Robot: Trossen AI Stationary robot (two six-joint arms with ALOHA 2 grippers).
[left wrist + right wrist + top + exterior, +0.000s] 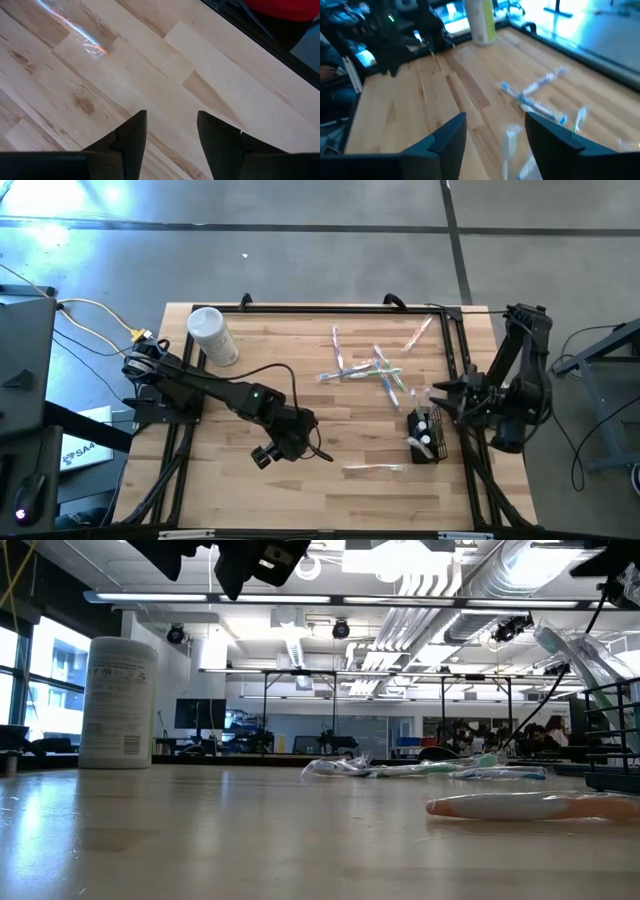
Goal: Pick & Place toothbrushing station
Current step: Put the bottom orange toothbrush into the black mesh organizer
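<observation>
At the far left part of the wooden table (230,480) a white canister (213,336) lies near the back edge. The left gripper (268,454) hangs above bare wood in the middle-left area, and its two fingers (131,140) stand apart with nothing between them; the table surface and the end of one wrapped toothbrush (75,27) appear beyond them in the left wrist view. More to the right, a wrapped orange toothbrush (373,469) lies alone near the front, and a pile of wrapped toothbrushes (368,370) is spread over the back-centre of the table, some crossing each other; one pink toothbrush (418,333) lies apart, nearer the back right corner. Right of the pile, close to the right edge, stands the black wire-mesh holder (427,436), with some white and pale items inside that I cannot identify surely. The right gripper (440,394) is just behind the holder, over its back end. Its fingers (447,137) are spread open and hold nothing; a blurred pale toothbrush shows in the gap between them, without touching them.
</observation>
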